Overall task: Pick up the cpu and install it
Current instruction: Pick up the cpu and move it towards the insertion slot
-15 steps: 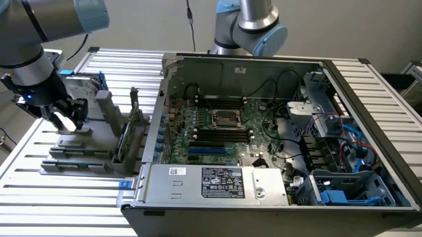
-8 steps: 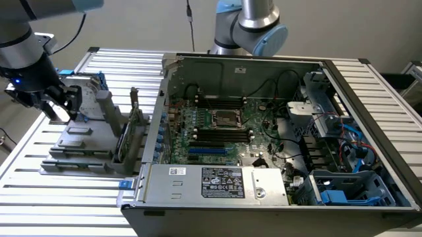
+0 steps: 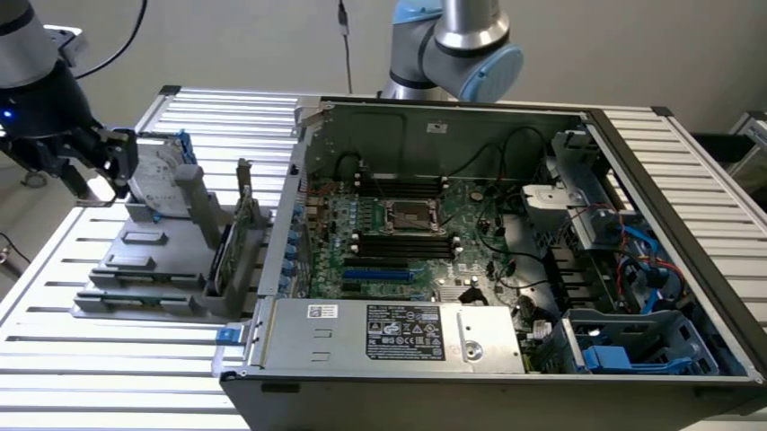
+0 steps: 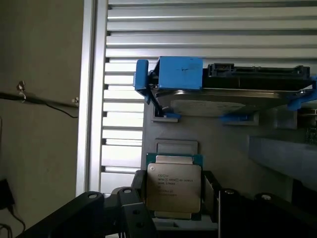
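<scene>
**CPU between wide-set fingers, over the parts fixture, away from the case**

The gripper [image 4: 174, 184] is at the exterior view's left, over the grey fixture [image 4: 228, 148] on the slatted table [image 3: 108, 359]. The cpu [image 4: 173, 191] lies lid-up between the two dark fingers [image 4: 137, 198]. They stand wide apart, one close against each side edge of the chip. That reads as a grip across its width rather than an idle open jaw, though actual contact is hard to confirm.

Just beyond the cpu, a pale rectangular recess [image 4: 176, 147] in the fixture looks vacant. Beyond that, the hard drive [image 4: 233, 99] leans on edge in its blue bracket. The cpu is well apart from the open case [image 3: 671, 180] and from the motherboard socket [image 3: 408, 215].

Handling, as a judgement:
- **Weight and stiffness:** light, stiff and flat. The metal lid is smooth and likely slippery.
- **Where to hold:** by two opposite side edges of the green board, as the fingers are placed now. Stay off the lid face and never touch the underside.
- **Fragility:** the contact side is delicate and the substrate edges can chip, so use modest squeeze only.
- **Risk:** the thin edges give little purchase, so any tilt could let it rotate or slip in the pads. Keep it level.
- **Orientation:** this will matter at the socket, but the notch or corner mark is too small to read here.
</scene>
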`<state>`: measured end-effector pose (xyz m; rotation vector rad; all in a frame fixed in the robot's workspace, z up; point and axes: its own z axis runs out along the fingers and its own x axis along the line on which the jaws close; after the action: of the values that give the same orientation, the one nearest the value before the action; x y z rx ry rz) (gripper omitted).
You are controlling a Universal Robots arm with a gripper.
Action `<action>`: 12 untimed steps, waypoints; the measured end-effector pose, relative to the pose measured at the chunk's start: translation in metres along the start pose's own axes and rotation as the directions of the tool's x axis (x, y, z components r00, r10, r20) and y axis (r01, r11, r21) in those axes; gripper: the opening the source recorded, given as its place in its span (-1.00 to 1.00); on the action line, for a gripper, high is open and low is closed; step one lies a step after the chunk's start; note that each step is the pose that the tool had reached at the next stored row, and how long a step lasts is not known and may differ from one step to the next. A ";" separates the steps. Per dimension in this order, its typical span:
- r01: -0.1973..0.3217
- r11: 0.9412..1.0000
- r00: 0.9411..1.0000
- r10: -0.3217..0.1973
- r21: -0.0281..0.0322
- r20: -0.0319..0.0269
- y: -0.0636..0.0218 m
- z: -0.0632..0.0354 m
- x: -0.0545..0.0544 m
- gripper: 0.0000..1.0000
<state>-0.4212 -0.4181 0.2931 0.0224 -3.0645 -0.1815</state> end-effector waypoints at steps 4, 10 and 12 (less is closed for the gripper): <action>0.000 1.000 1.000 0.000 0.000 0.000 0.0024 -0.0180 -0.001 0.10; 0.000 1.000 1.000 0.000 0.000 -0.003 0.0059 -0.0456 -0.008 0.10; -0.001 1.000 1.000 0.001 0.000 -0.006 0.0070 -0.0548 -0.015 0.10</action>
<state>-0.4022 -0.4173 0.3471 0.0217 -3.0585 -0.1815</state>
